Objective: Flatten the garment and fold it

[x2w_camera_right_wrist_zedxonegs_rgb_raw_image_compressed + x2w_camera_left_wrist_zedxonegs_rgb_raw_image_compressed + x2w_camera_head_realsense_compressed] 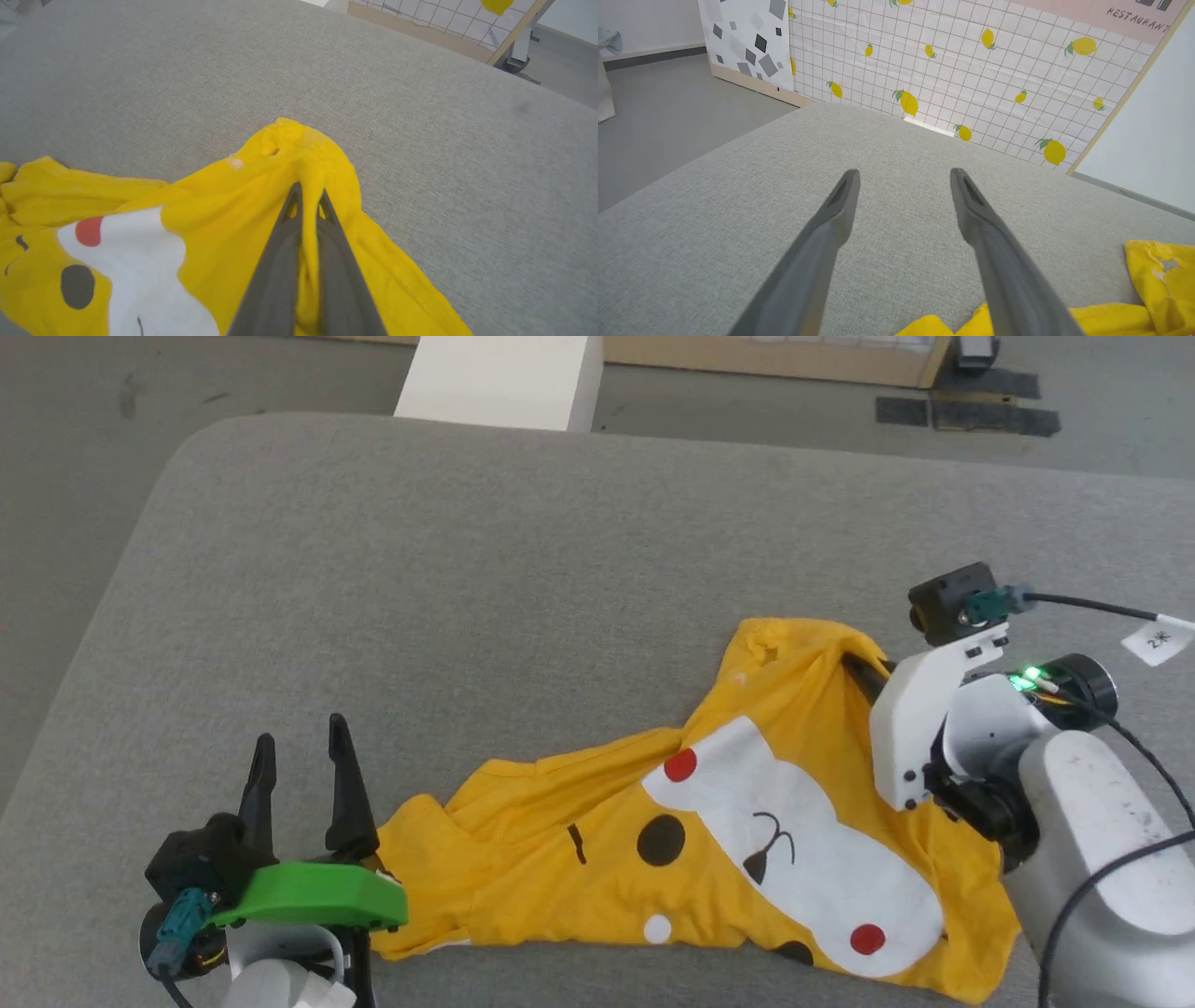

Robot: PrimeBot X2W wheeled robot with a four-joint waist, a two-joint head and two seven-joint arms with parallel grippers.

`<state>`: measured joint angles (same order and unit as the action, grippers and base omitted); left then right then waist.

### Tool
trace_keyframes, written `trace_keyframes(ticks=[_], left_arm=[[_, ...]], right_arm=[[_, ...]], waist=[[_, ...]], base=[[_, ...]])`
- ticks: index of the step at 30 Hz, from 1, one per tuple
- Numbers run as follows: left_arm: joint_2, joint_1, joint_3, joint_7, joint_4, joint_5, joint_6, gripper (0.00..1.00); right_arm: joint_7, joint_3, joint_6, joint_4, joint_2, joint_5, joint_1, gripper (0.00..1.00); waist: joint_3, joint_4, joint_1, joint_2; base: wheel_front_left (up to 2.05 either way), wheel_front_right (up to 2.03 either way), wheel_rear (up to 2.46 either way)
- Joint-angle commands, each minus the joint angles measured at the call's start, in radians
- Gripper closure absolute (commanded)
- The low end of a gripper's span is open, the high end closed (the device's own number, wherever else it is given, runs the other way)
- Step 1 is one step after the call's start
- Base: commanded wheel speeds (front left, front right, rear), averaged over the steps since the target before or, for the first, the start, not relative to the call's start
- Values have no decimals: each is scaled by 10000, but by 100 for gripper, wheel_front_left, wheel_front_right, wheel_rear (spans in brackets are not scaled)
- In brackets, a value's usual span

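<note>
Closest in, the left gripper [301,729] sits at the near left. Its two fingers are spread wide with nothing between them, just bare grey cloth. One end of the shirt [560,859] lies right beside it. The shirt is on the near right part of the grey padded table [523,569], rumpled and bunched, printed side up, so you can see the white patch, red dots and black eyes. It stretches from the left gripper across to the right arm. A bit further back, the right gripper [309,189] has its fingers pinched nearly together on a raised ridge of yellow fabric at the shirt's far right corner. Past that is more bare grey table, then a white block [499,378] at the far edge, grey floor [56,476], and a tiled wall panel with lemons [971,70].
</note>
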<state>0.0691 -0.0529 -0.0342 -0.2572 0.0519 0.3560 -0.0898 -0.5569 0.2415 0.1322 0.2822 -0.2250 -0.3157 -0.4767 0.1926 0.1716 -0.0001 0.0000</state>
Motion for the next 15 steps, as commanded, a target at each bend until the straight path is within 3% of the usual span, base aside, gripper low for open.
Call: trace_keyframes(ticks=[1,6,7,8,11,15], left_arm=[[-36,-90,62,-44,50,-49,65,0],[-39,-84,111,-45,281,-111,158,0],[-18,-95,113,-45,400,-116,211,0],[-13,-87,117,-45,453,-112,226,0],[-1,-34,137,-45,552,-79,256,0],[-12,6,130,-45,684,-11,295,0]], right_arm=[[-180,233,-15,-359,-176,-353,265,100],[-2056,1534,-15,-2691,-1363,-2656,1812,100],[-3574,1762,-15,-3915,-2144,-3969,3032,100],[-4200,1687,-15,-4193,-2381,-4294,3576,100],[-5740,1411,-15,-4681,-2717,-4795,4954,100],[-6939,943,-15,-5026,-2569,-4839,6252,100]], waist=[[-321,-336,1,0],[-667,-703,1,0],[-795,-853,1,0],[-861,-906,1,0],[-965,-1007,1,0],[-1001,-1084,1,0]], base=[[0,0,0],[0,0,0],[0,0,0],[0,0,0],[0,0,0],[0,0,0]])
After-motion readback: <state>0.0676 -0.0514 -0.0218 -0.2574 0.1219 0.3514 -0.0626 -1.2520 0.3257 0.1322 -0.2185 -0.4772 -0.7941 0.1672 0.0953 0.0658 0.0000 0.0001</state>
